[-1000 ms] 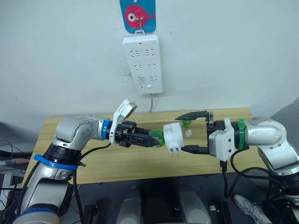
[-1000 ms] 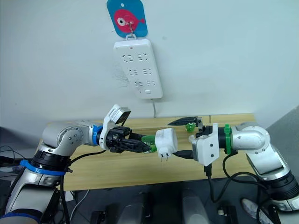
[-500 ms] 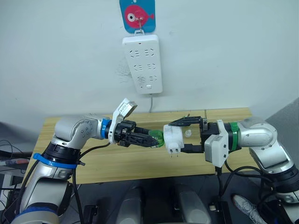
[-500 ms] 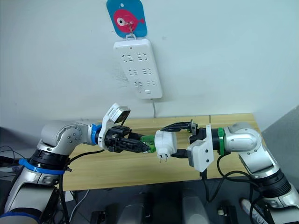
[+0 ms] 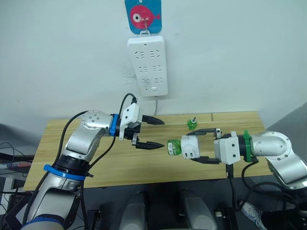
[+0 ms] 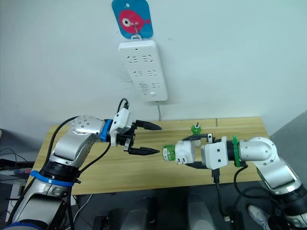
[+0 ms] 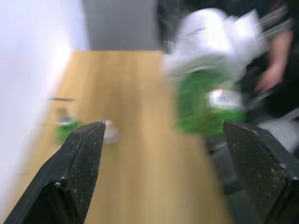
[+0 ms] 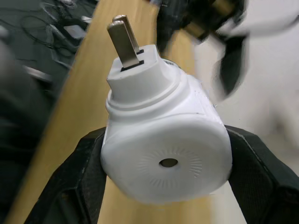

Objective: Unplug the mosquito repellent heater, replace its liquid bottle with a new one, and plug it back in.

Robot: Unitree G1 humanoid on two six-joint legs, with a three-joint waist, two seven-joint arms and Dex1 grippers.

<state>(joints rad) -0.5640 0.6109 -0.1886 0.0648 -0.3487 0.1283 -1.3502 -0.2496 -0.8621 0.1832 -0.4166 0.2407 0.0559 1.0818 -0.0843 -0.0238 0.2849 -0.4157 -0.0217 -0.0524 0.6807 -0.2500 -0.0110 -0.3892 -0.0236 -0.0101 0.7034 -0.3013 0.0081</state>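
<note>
The white mosquito repellent heater [image 5: 190,146] hangs well above the wooden table [image 5: 110,165], and my right gripper [image 5: 194,146] is shut on it. A green liquid bottle [image 5: 172,147] sticks out of the heater's left end, while its two prongs [image 8: 124,39] point toward the table's front edge. My left gripper [image 5: 149,132] is open, a short way left of that bottle and apart from it. A second green bottle [image 5: 192,124] stands upright on the table behind the heater. The heater and its bottle [image 7: 210,98] appear blurred between the left fingers [image 7: 79,168].
A white power strip [image 5: 147,64] hangs on the wall under a pink fish card [image 5: 142,15], its cable dropping behind the table. A small pale cap [image 7: 110,133] lies beside the standing bottle [image 7: 65,128].
My left gripper let go of the green bottle, opened and drew back to the left. My right gripper closed on the heater and carried it slightly right and lower.
</note>
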